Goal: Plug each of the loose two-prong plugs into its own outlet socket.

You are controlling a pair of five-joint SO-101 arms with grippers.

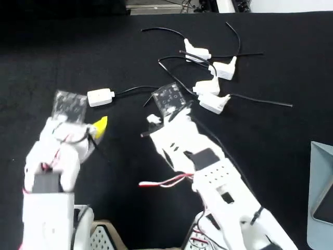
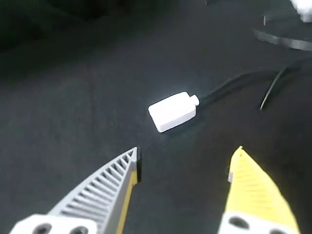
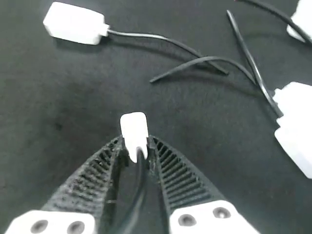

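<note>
Black cloth-covered table point(image 1: 270, 156) with two arms, seen from above and from each wrist.

Containers — one pale grey plastic bin point(image 1: 318, 177) stands at the table's right edge, well apart from the cables; what lies in it cannot be made out.

White cable pieces, six in all.
(a) One small white plastic plug point(image 3: 134, 126) on a black lead, clamped between the black ribbed fingers of the right gripper point(image 3: 135, 144); its rounded end juts past the fingertips and the lead runs back between them.
(b) One white rectangular plastic block point(image 2: 173, 111) with a black lead, lying flat on the cloth by itself, just ahead of the left gripper point(image 2: 187, 152). This pincer stands spread wide, one grey finger and one yellow finger point(image 2: 251, 183), holding nothing.
(c) Four white plastic pieces on thin black leads, clustered beyond the right arm: far piece point(image 1: 196, 51), second piece point(image 1: 225, 68), third piece point(image 1: 207, 86) and near piece point(image 1: 215, 102) — the last two lie just beside each other.

Arms: two.
</note>
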